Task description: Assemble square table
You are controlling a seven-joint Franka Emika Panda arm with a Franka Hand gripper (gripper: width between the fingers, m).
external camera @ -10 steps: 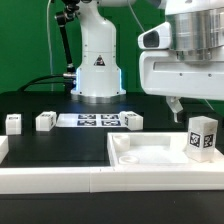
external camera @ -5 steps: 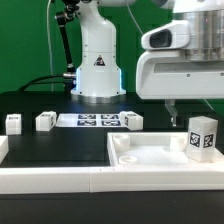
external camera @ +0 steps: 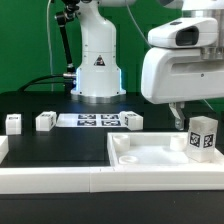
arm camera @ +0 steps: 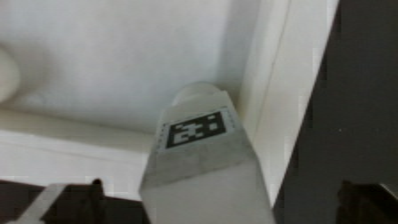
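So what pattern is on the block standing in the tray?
A black-and-white square tag on the white block, clearest in the exterior view.

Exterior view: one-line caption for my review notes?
Open gripper hangs by the upright leg standing in the square tabletop; three loose legs flank the marker board.

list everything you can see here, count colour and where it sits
square tabletop: 1, white, on the table toward the exterior view's right
table legs: 4, white with black-and-white tags; three lie on the table either side of the marker board, and one upright leg stands in the tabletop's corner
marker board: 1, white with tags, flat in front of the robot base
border rails: white, along the table's near and left edges in the exterior view; count unclear
table: 1, black
backdrop: green, behind
robot base: 1, white, behind the marker board
pincer: 1, open, empty, over the tabletop near the upright leg
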